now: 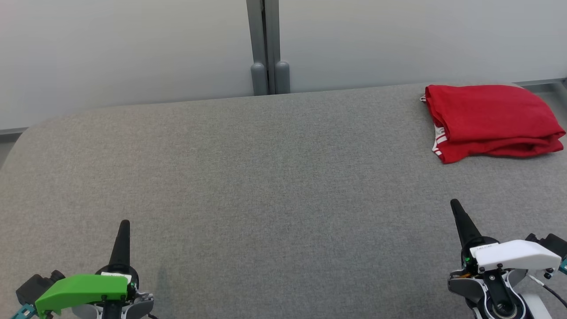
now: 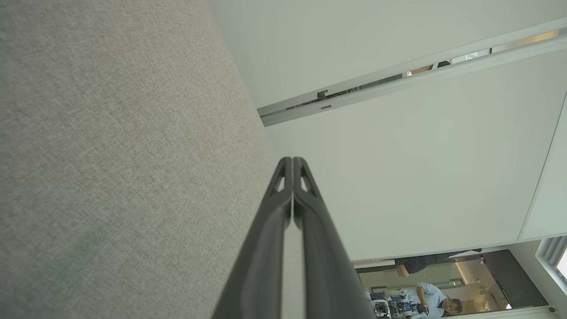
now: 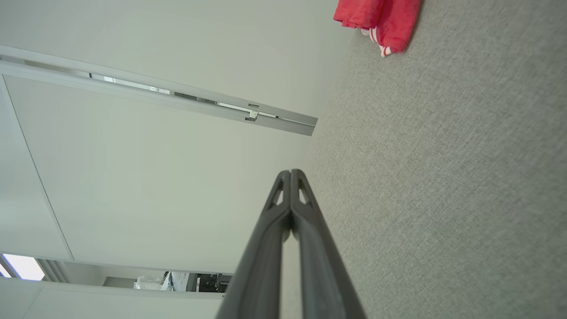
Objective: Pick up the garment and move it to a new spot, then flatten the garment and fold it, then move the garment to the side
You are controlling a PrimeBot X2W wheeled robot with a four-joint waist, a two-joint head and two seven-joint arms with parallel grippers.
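Observation:
The garment (image 1: 489,119) is red with white stripes at one edge, folded into a thick rectangle at the far right of the grey fabric surface (image 1: 266,177). Its striped corner (image 3: 383,26) also shows at the top of the right wrist view. My left gripper (image 1: 124,223) rests at the lower left, shut, nothing between its fingers (image 2: 292,160). Low on the right, my right gripper (image 1: 454,203) is shut and empty too (image 3: 290,172), well in front of the garment and apart from it.
A pale wall with a grey vertical post (image 1: 267,48) stands right behind the surface's far edge. The surface's rounded corner curves away at the left (image 1: 26,133). A person (image 2: 436,301) sits at a bench with equipment, far off through a doorway.

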